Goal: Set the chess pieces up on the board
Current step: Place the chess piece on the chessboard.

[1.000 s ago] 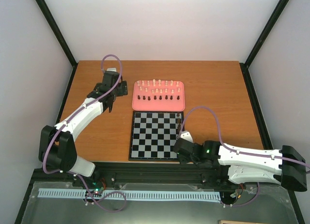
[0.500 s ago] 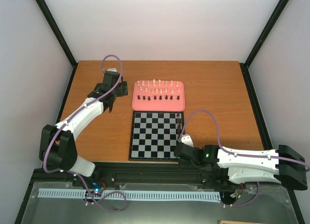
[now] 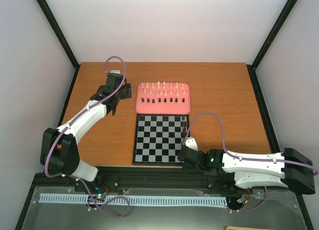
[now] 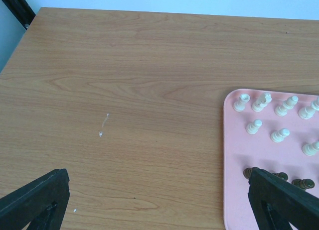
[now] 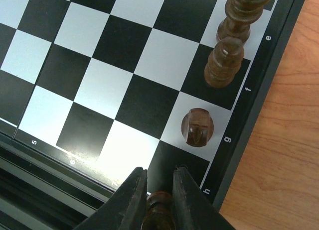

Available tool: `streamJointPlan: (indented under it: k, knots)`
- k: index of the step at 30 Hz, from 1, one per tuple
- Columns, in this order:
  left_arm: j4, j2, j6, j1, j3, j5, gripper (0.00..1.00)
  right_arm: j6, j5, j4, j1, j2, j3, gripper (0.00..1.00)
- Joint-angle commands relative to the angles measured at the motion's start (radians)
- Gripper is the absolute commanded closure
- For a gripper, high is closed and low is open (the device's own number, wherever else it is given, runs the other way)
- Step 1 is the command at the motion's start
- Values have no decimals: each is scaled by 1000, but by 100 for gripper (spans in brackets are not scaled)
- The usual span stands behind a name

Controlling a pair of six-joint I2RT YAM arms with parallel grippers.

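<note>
Well, your bench [image 3: 219, 90] carries the board [image 3: 159, 138], with the pink tray [image 3: 163, 111] just beyond its far edge (most chess pieces [image 4: 254, 126] stand in that tray, cream behind, dark in front). Your left pincer [image 4: 158, 174] hangs spread wide over bare wood beside the tray. Your right pincer [image 5: 159, 177] is narrow, gripping a dark piece [image 5: 158, 210] at the board's near right corner square, next to a row of dark pieces [image 5: 224, 63] lined along that edge.
</note>
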Motion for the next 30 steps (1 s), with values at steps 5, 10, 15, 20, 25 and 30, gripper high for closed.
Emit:
streamJointPlan:
  k: [5,10,15,20,25,30]
  knots:
    - [29,5,-3,2,30,-4,0,3,46,43,11,43,-6,83]
    - [31,10,0,2,31,-5,0,-1,54,35,11,55,-1,82]
    - [31,14,0,2,33,-5,0,0,59,42,11,64,-6,81]
    - [30,22,-1,2,38,-2,0,-3,58,46,11,80,-2,80]
    - [29,22,-1,2,36,-4,0,-1,56,41,11,76,-2,73]
    - [28,22,-1,2,36,-5,0,-5,53,37,10,62,1,65]
